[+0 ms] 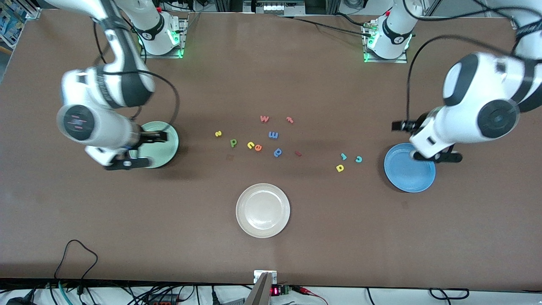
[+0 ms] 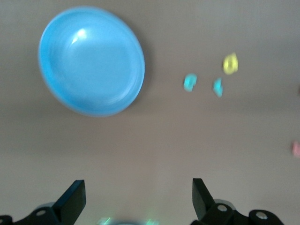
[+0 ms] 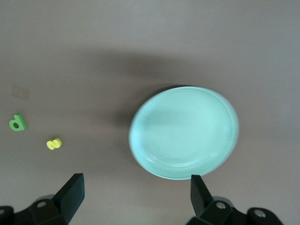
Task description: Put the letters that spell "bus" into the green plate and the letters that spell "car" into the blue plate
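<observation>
The yellow s (image 1: 218,134), green p (image 1: 233,142) and yellow u (image 1: 250,145) lie mid-table, on the side toward the green plate (image 1: 165,148). The teal r (image 1: 343,156), light-blue c (image 1: 358,159) and yellow a (image 1: 340,168) lie beside the blue plate (image 1: 406,173). My right gripper (image 1: 144,149) hangs open and empty over the green plate's edge; its wrist view shows that green plate (image 3: 183,132), the p (image 3: 18,123) and the s (image 3: 54,144). My left gripper (image 1: 423,142) hangs open and empty over the blue plate's (image 2: 91,61) rim.
A white plate (image 1: 263,210) sits nearer the front camera, mid-table. Other letters lie among the task's own: an orange e (image 1: 258,147), a blue p (image 1: 277,152), a blue m (image 1: 273,135), a red w (image 1: 264,119) and a red t (image 1: 290,120).
</observation>
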You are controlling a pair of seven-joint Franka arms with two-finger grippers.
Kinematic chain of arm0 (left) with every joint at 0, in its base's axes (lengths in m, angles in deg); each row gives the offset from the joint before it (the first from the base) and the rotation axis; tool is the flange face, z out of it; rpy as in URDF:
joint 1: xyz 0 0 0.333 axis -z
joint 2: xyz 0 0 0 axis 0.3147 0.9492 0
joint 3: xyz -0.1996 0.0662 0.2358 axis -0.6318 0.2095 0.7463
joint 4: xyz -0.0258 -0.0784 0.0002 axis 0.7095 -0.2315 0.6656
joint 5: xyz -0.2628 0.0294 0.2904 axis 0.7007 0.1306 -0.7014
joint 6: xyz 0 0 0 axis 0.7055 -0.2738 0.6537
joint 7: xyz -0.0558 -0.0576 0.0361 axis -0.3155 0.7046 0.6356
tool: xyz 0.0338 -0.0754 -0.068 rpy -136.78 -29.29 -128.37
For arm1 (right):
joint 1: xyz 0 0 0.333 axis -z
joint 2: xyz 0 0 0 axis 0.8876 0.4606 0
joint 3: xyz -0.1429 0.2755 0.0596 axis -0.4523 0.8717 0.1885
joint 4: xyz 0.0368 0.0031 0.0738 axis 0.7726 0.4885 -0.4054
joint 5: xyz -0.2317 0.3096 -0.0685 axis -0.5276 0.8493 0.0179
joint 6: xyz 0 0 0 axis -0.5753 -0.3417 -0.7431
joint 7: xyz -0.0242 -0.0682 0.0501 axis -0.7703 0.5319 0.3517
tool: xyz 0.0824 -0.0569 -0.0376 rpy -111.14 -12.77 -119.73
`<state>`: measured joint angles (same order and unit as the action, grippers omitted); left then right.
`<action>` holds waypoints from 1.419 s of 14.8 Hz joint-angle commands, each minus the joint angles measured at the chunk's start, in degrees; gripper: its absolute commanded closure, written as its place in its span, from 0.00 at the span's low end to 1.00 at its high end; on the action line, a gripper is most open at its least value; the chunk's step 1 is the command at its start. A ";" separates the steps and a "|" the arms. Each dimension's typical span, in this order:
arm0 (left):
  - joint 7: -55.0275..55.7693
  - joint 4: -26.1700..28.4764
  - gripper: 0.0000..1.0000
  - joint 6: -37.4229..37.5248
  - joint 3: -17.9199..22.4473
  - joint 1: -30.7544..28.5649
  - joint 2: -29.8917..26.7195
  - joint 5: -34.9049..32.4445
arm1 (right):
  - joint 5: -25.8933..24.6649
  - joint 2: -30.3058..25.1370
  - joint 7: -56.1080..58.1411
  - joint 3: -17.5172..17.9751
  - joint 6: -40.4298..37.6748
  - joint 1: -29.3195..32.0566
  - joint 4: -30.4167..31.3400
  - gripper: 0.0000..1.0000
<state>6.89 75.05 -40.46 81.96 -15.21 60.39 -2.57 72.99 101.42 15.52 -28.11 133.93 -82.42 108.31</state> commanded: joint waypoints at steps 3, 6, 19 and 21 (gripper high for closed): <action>9.58 -2.03 0.00 -21.13 -0.25 6.98 12.16 -4.94 | 8.08 6.45 -1.14 -0.58 6.01 -8.61 -0.33 0.00; -1.48 -3.43 0.00 -26.87 -0.34 7.94 17.36 -7.69 | 8.26 8.65 -1.23 -0.58 7.96 -13.98 -0.68 0.04; -9.68 2.26 0.21 -34.77 -0.34 12.34 21.68 -8.04 | 12.37 16.04 -1.23 -0.58 21.84 -20.41 -1.20 0.53; -9.85 4.55 0.25 -38.12 -1.38 12.08 21.41 -8.04 | 13.62 16.48 -1.23 -0.58 23.34 -20.93 -1.81 0.53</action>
<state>-1.92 76.78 -75.15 81.41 -2.94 82.59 -9.57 84.54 116.95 14.42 -28.13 156.06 -102.33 108.09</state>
